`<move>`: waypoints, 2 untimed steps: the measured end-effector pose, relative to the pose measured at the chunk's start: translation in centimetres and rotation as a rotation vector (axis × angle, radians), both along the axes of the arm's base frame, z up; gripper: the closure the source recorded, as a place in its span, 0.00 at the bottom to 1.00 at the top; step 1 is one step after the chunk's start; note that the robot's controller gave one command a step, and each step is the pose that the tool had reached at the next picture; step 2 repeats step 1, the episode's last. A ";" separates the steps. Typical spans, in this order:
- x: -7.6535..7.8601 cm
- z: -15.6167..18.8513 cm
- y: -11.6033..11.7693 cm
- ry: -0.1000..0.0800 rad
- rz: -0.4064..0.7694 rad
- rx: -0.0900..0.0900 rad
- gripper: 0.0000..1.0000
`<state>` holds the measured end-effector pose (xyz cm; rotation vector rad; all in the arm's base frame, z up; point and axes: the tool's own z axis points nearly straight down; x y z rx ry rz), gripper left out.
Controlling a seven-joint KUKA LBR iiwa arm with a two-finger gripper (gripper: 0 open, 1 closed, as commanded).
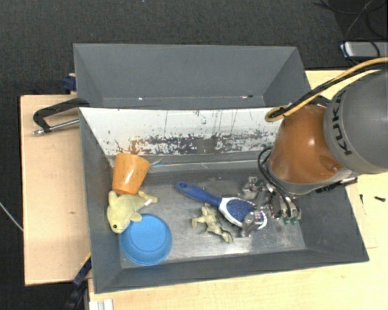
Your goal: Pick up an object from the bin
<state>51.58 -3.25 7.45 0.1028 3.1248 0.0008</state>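
My gripper (264, 212), spread or closed I cannot tell, stands well right of the blue bowl (146, 240) at the white head of the blue-handled brush (197, 193); I should centre on that head, clear of the olive toy figure (213, 223).

This looks like a robotics lab or test room, not a home or shop. A heavy grey industrial arm (363, 128) with maker's lettering on its side and an orange cover (303, 149) at its wrist reaches into a grey metal bin (177, 68) whose back wall is scuffed and speckled. The bin holds unrelated odds and ends: an orange cup (129, 173), a yellow soft toy (124, 209), a blue bowl (146, 240), a blue brush (215, 201) and a small toy figure (213, 222). Dark carpet (28, 43) covers the floor, and loose cables (348, 3) lie on it.
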 end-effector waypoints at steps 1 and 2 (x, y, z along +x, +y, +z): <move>-0.2 13.9 2.6 0.004 0.000 0.001 1.00; -0.2 13.9 2.6 0.004 0.000 0.001 1.00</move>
